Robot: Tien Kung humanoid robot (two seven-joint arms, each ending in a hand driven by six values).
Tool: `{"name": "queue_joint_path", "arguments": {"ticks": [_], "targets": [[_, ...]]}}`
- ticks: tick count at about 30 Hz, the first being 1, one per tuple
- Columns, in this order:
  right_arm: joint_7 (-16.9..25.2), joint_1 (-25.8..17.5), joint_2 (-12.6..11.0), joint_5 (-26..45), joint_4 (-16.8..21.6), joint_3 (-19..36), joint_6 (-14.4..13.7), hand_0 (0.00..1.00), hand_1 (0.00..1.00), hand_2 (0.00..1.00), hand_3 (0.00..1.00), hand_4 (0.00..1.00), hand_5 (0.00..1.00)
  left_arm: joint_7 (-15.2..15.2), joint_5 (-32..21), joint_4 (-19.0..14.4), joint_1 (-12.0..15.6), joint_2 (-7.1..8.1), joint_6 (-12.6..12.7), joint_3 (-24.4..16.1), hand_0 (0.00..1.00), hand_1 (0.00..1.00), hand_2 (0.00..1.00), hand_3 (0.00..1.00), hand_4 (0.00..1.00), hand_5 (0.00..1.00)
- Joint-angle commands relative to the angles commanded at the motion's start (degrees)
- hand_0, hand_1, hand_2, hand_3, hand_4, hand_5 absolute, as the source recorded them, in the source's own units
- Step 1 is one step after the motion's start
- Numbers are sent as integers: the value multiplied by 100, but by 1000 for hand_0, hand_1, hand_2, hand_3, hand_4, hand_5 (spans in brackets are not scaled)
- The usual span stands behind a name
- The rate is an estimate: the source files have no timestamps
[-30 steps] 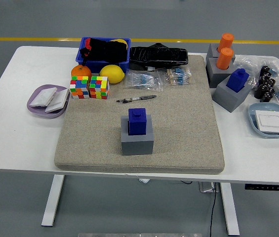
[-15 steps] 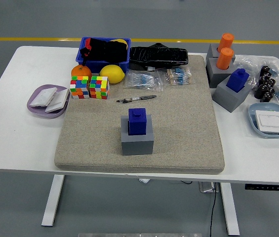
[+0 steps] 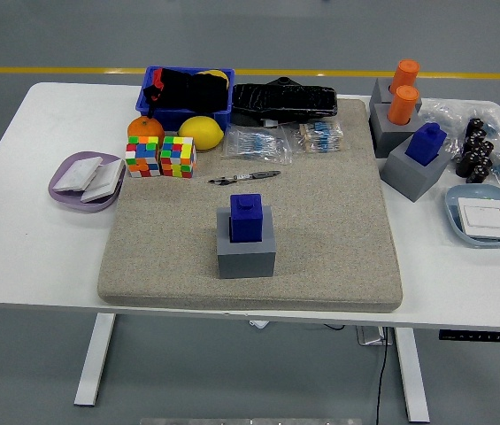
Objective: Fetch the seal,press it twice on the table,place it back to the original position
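A blue seal (image 3: 246, 217) stands upright in a grey block holder (image 3: 246, 250) near the middle of the beige mat (image 3: 320, 230). A second blue seal (image 3: 426, 143) sits in another grey holder (image 3: 413, 173) at the right edge of the mat. Two orange seals (image 3: 403, 90) stand in two grey holders behind it. Neither of my hands shows in the head view.
At the mat's back left are two colour cubes (image 3: 161, 156), an orange (image 3: 145, 128), a lemon (image 3: 201, 133) and a blue bin (image 3: 188, 96); a pen (image 3: 245, 177) lies on the mat behind the first blue seal. A purple dish (image 3: 83, 181) lies left, a blue dish (image 3: 484, 215) right.
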Motion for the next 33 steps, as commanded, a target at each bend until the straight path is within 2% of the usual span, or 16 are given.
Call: {"name": "queue_joint_path", "arguments": {"ticks": [33], "targets": [[-2, -52, -63, 11, 3, -121, -12, 784, 695, 663, 645, 809, 464, 7, 4, -31, 71, 1, -8, 92, 889, 864, 841, 852, 811, 182]]}}
